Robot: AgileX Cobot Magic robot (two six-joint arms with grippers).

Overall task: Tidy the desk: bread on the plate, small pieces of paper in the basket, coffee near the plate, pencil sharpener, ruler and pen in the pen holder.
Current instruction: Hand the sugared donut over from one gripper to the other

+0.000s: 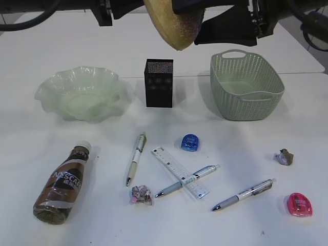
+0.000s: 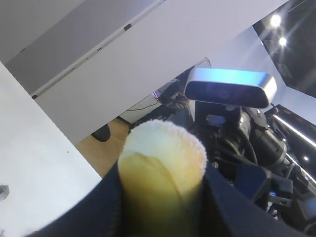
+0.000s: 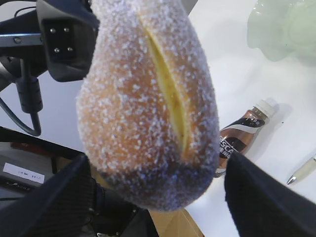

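— Where's the bread point(image 1: 177, 25)?

— Up high over the far edge of the desk point(image 1: 51, 41), near its middle. My left gripper point(image 2: 163, 207) has it clamped between its 2 fingers.

— And the right gripper point(image 3: 158, 197)?

— Its fingers flank the bread's lower end; they're open and don't grip it.

— Room below?

— The plate point(image 1: 56, 87) sits toward the far left corner, the basket point(image 1: 246, 102) toward the far right, the pen holder point(image 1: 159, 84) between them, with bare desk on both its sides. The coffee point(image 1: 64, 184) lies at the near left corner.
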